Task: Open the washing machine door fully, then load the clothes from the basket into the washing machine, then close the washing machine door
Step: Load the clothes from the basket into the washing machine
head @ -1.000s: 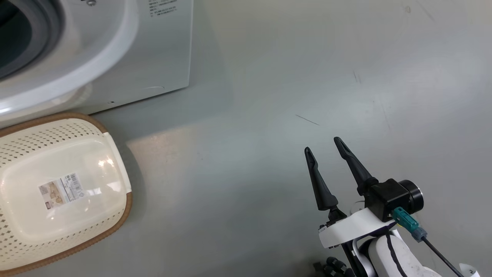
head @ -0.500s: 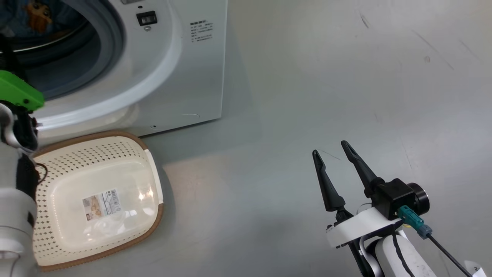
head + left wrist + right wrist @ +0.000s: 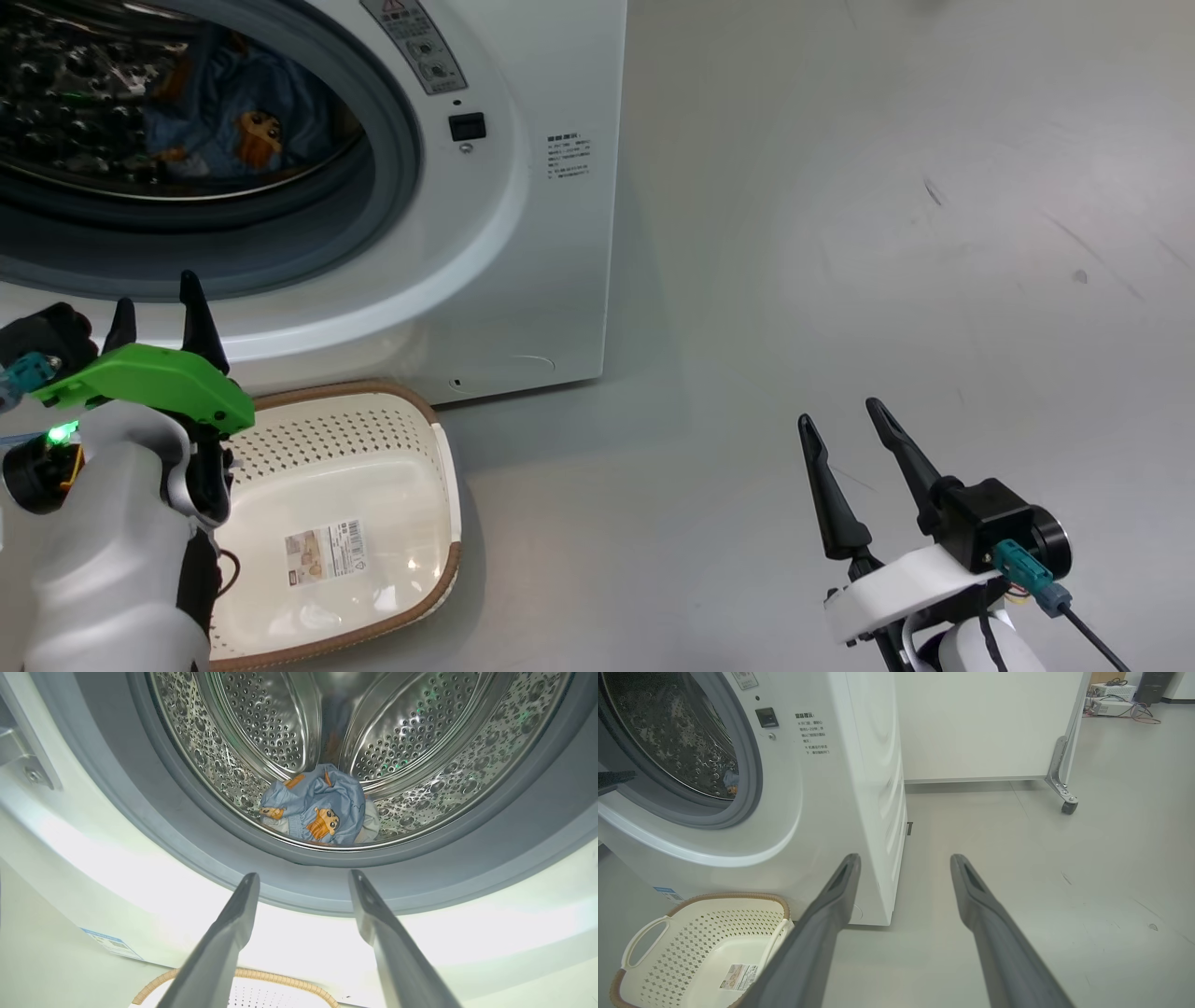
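Observation:
The white washing machine [image 3: 560,233] stands with its round opening uncovered; the washing machine door is out of view. Light blue clothes [image 3: 317,807] with orange cartoon animals lie at the bottom of the steel drum [image 3: 420,742], also visible as clothes [image 3: 233,131] from the head. The cream basket [image 3: 373,439] sits on the floor against the machine's front, with nothing in it but a barcode label. My left gripper [image 3: 157,301] hangs open over the basket's left part, just below the drum mouth, pointing into it [image 3: 303,876]. My right gripper [image 3: 840,417] stands open and holds nothing over bare floor at the right [image 3: 904,858].
A metal hinge bracket [image 3: 28,765] sits at the left edge of the machine's opening. Behind the machine stands a white panel [image 3: 985,728] on a caster [image 3: 1068,807]. Grey floor [image 3: 887,233] stretches to the right of the machine.
The head camera has swung up, bringing the drum and clothes into view. My left arm has come into the head view over the basket. The right gripper stays open.

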Controlling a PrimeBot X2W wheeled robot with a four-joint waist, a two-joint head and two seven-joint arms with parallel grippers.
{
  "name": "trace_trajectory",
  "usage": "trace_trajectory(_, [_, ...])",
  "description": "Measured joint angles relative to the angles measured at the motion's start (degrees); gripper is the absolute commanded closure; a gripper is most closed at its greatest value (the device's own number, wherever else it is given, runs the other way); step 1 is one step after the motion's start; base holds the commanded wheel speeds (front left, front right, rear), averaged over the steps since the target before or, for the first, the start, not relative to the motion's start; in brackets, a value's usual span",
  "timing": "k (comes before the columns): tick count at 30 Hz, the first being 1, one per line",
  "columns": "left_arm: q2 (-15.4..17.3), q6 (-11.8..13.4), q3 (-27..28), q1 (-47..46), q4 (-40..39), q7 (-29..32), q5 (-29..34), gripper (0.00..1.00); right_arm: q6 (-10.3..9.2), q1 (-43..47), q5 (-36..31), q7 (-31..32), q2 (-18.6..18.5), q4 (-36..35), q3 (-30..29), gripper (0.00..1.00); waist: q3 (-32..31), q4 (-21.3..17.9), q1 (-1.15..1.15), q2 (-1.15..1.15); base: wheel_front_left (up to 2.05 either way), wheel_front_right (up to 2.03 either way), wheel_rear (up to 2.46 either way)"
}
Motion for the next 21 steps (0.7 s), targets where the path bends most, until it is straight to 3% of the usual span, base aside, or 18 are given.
trace_trajectory(11, [-1.4, -0.1, 0.2, 13.8, -12.3, 0.0, 3.6, 0.0, 0.69, 4.4, -0.1, 0.0, 0.0, 0.3, -1.7, 0.0, -7.0, 4.5, 0.0, 0.0, 0.0, 0.0, 0.0])
trace_trajectory(21, [-2.1, 0.0, 1.9, 26.8, -19.9, 0.0, 6.4, 0.0, 1.52, 7.3, -0.1, 0.0, 0.0, 0.5, -3.1, 0.0, -11.7, 5.9, 0.0, 0.0, 0.0, 0.0, 0.0])
